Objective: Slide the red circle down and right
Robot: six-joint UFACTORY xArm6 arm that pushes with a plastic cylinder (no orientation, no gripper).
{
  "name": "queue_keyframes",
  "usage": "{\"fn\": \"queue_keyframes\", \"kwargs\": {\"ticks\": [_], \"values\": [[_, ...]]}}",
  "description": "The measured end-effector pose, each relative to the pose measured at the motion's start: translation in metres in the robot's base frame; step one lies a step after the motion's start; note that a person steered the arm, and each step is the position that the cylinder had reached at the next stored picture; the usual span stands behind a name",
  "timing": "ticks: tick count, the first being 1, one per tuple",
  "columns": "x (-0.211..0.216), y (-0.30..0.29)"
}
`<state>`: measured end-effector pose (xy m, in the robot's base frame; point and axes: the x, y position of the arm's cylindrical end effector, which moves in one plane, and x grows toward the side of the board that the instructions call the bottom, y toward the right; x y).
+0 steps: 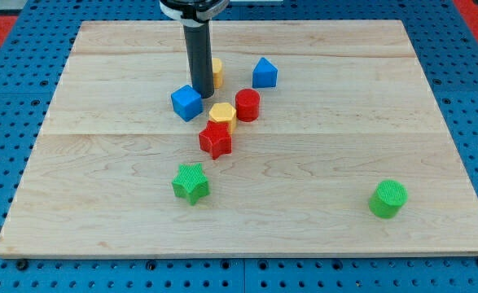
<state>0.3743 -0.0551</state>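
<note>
Red plastic circle block (247,105) stands upright at frame centre-top, round, no long axis. My tip (202,95), a bare rod without pincer, sits to its left beside the blue plastic cube (186,102).

We see a wooden desk (320,228) on a blue pegboard (2,155). Towards the back sit a blue cube (186,102), a partly hidden yellow block (217,72) and a blue pentagon-like block (264,73). A yellow hexagon (222,114) touches a red star (216,140). Nearer lie a green star (191,183) and, far right, a green cylinder (387,198).
</note>
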Motion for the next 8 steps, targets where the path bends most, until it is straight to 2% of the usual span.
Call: {"fn": "queue_keyframes", "kwargs": {"ticks": [1,2,4,5,6,7,8], "values": [[0.02,0.008],[0.008,0.006],[-0.027,-0.083],[-0.032,-0.102],[-0.071,-0.072],[-0.089,-0.006],[-0.056,0.032]]}}
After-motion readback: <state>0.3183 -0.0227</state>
